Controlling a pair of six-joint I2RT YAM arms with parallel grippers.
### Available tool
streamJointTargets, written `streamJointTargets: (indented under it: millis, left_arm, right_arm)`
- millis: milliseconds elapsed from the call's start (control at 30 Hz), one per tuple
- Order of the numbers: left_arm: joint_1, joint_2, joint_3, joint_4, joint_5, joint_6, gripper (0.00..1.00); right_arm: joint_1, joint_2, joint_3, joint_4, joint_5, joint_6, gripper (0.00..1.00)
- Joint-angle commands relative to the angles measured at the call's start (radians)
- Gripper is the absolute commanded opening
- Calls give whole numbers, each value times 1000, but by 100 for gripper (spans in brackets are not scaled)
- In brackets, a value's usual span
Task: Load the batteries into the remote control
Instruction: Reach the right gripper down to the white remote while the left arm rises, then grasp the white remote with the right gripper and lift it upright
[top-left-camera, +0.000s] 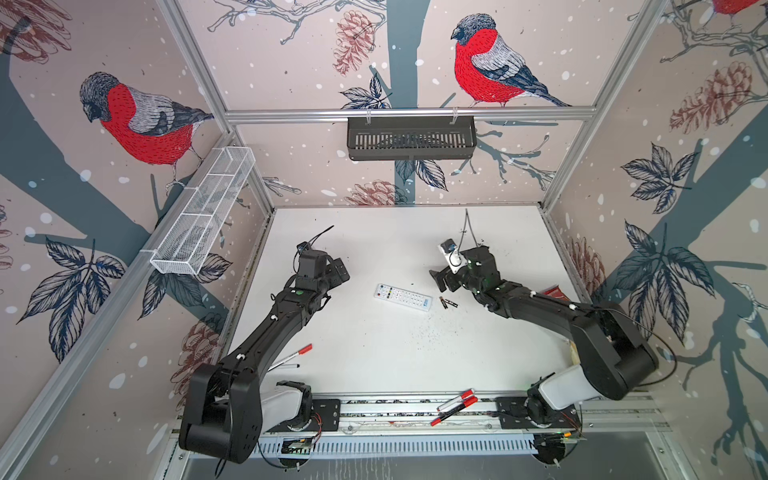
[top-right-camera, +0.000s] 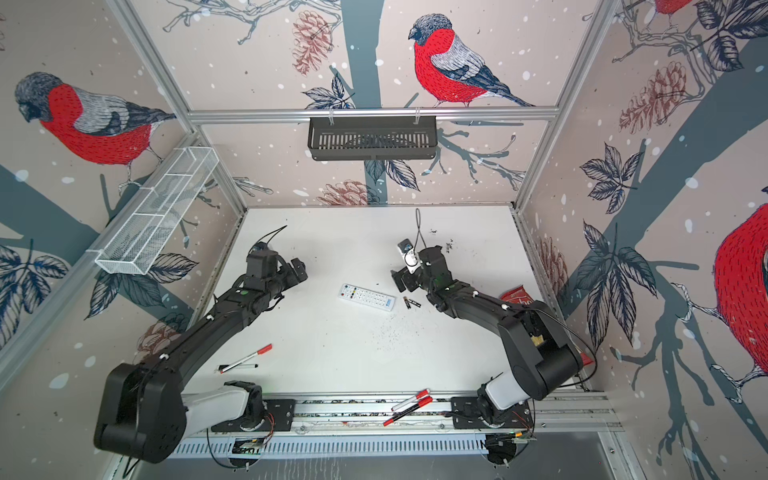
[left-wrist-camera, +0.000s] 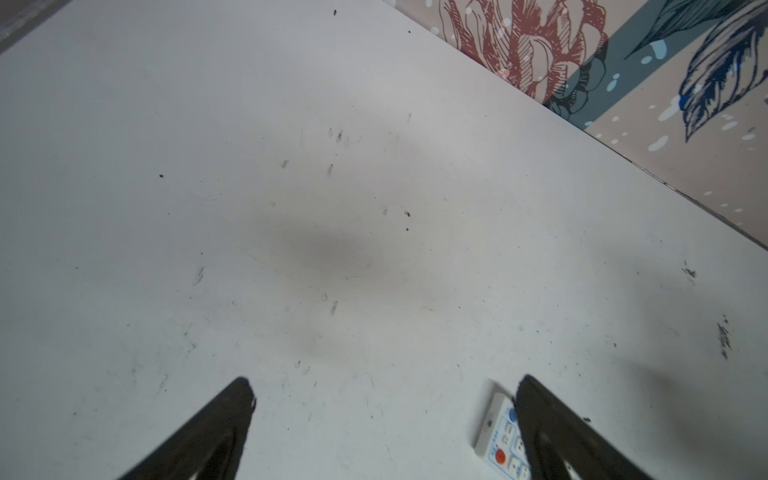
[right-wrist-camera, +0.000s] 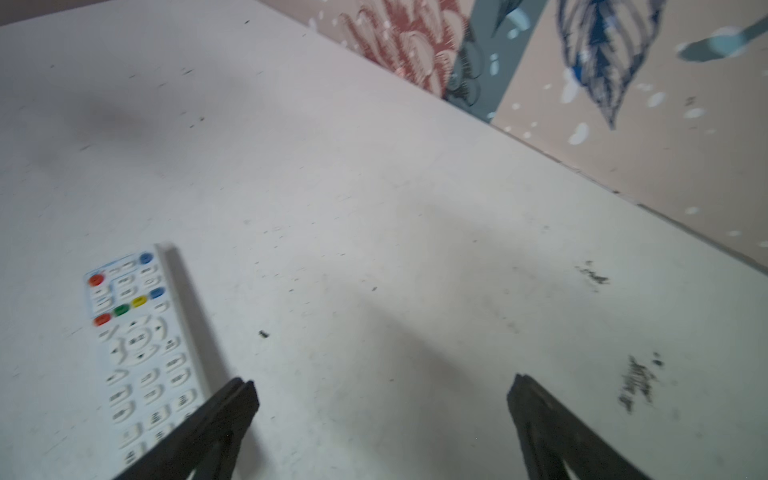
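The left gripper (left-wrist-camera: 384, 390) and right gripper (right-wrist-camera: 384, 386) hover empty, fingers apart. The batteries (top-left-camera: 451, 304), light and prone to rolling, likely want a pinch across their middles.

In a top view the white bench (top-left-camera: 374, 245) carries two marker pens (top-left-camera: 296, 353) at lower left and a red packet (top-left-camera: 555, 292) at its right edge. Several red-capped markers (top-left-camera: 470, 401) lie on the rail at the bottom. A white mesh basket (top-left-camera: 203, 212) hangs at upper left, and a dark slotted tray (top-left-camera: 411, 137) at top centre.
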Motion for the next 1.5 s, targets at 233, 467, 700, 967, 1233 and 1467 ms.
streamJointTargets:
  millis: [233,467,700,967,1233,1467]
  left_arm:
    - [-1,-194,33,-221,116,125,98]
    - [-1,-253,31,-235,80,139,98]
    - [-1,-267,-7,-200,135,128,98]
    - [-1,-273,-32,-163,174,128,98]
    - [-1,-283,-59,-119,228,124,98]
    - [-1,-278,-93,-92,270,92,98]
  right_arm:
    - [148,178,168,-308,-124,-52,100]
    - [210,243,212,-375,-124,-70,100]
    - [219,258,214,-394,-77,-58,99]
    - [236,270,206,-416,-51,-45,86]
    - [249,261,190,-417,-22,-14,58]
    - [253,221,168,-384,-34,41,42]
